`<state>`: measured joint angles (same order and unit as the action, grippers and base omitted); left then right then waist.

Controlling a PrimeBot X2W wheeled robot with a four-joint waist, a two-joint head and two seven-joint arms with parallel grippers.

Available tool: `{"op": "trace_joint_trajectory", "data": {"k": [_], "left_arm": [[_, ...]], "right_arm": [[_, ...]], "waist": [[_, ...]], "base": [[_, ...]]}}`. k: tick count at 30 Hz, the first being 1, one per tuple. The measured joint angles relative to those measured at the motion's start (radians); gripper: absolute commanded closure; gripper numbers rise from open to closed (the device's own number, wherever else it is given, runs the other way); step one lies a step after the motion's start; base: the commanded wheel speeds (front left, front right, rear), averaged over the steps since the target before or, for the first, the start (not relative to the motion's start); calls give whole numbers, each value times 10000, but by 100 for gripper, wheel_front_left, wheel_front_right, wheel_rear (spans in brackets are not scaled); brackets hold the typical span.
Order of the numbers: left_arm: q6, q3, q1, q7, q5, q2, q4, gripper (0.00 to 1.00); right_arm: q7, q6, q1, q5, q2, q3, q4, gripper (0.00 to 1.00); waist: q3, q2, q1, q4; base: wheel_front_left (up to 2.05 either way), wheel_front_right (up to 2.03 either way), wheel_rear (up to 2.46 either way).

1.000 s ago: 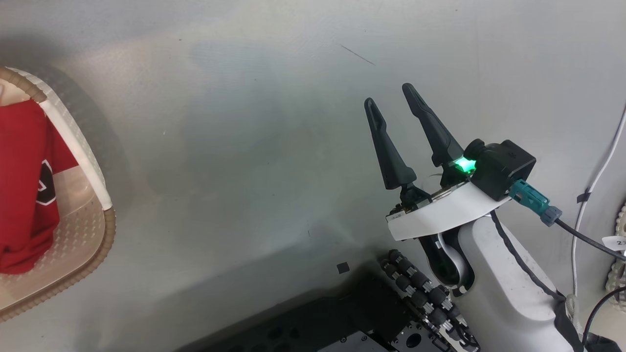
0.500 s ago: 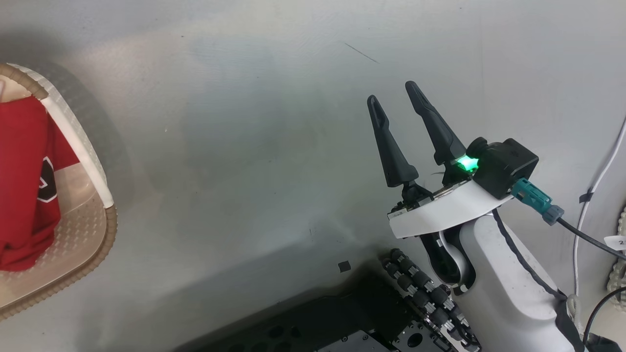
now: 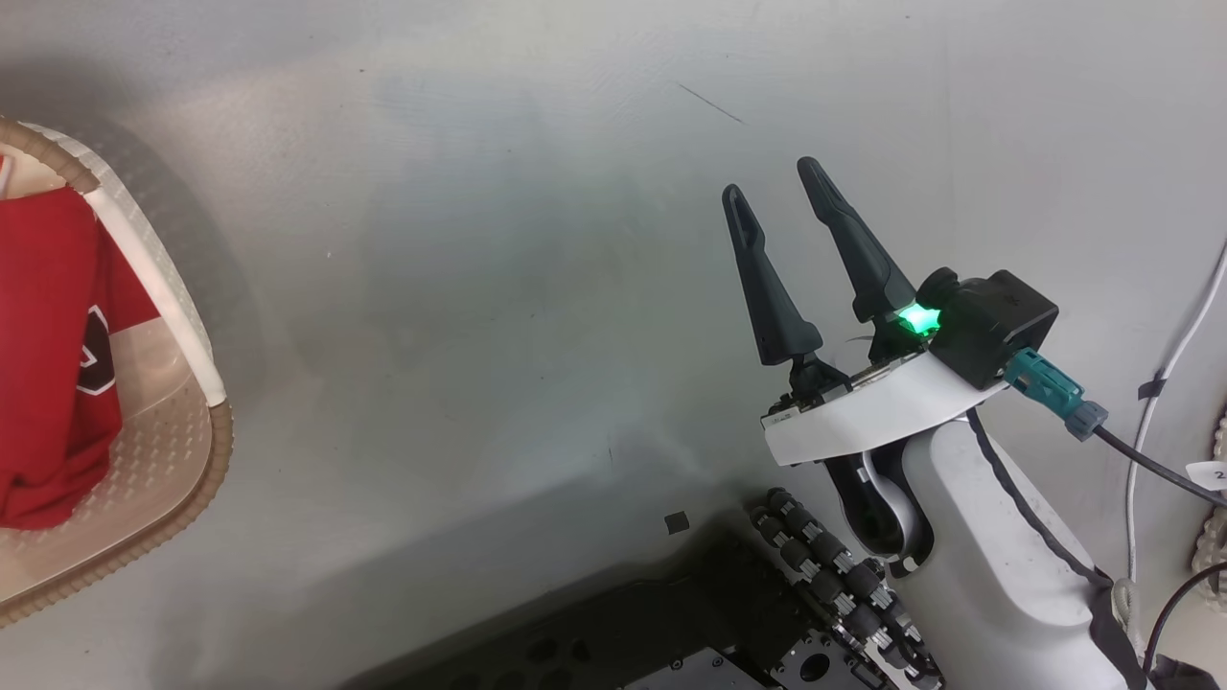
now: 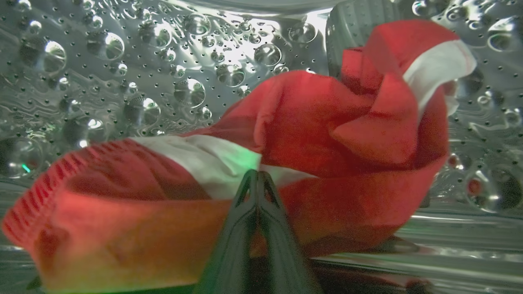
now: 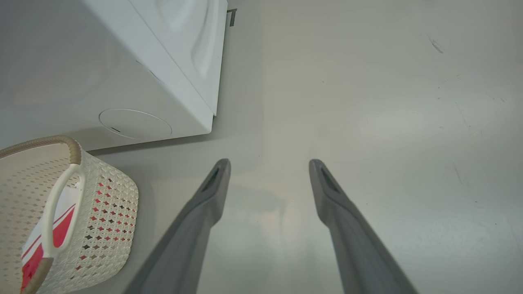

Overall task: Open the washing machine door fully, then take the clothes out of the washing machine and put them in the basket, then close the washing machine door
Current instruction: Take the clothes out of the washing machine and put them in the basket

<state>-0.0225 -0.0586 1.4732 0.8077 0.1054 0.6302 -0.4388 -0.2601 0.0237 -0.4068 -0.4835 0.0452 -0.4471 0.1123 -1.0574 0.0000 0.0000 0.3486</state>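
Inside the washing machine's perforated steel drum (image 4: pixel 122 61) lie the clothes (image 4: pixel 310 122), red fabric with a white stripe. My left gripper (image 4: pixel 257 175) is shut, its tips pinched together on a fold at the white stripe. Over bare floor my right gripper (image 3: pixel 771 178) hangs open with nothing between its fingers (image 5: pixel 204 204). The basket (image 3: pixel 206 450) sits at the far left with a red garment (image 3: pixel 48 335) inside. In the right wrist view the basket (image 5: pixel 110 204) stands beside the white washing machine (image 5: pixel 163 61). The washing machine door is out of view.
The floor is smooth grey. My dark base (image 3: pixel 671 632) fills the bottom middle of the head view. White and black cables (image 3: pixel 1165 364) run along the right edge. The machine's white corner juts out just beyond the basket in the right wrist view.
The head view has shifted very slightly, so the camera moved. My right gripper keeps its open pose. My left gripper has closed from wide open.
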Motion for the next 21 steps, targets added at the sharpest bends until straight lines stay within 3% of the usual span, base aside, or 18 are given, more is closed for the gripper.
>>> {"op": "trace_joint_trajectory", "data": {"k": [7, 17, 21], "left_arm": [[59, -56, -128, -654, 17, -50, 109, 100], [65, -113, -1143, -2359, 729, -1034, 21, 100], [-163, -56, -1555, -3083, 1007, -1478, -61, 100]], "right_arm": [[-2, 0, -219, 17, -6, 244, 6, 0], [-2, -4, -394, 608, 0, 953, 230, 0], [-2, 0, -400, 855, 0, 1210, 364, 0]], "waist": [[85, 0, 0, -25], [636, 0, 0, -416], [948, 0, 0, -659]], "base": [[0, 0, 0], [0, 0, 0], [0, 0, 0]]}}
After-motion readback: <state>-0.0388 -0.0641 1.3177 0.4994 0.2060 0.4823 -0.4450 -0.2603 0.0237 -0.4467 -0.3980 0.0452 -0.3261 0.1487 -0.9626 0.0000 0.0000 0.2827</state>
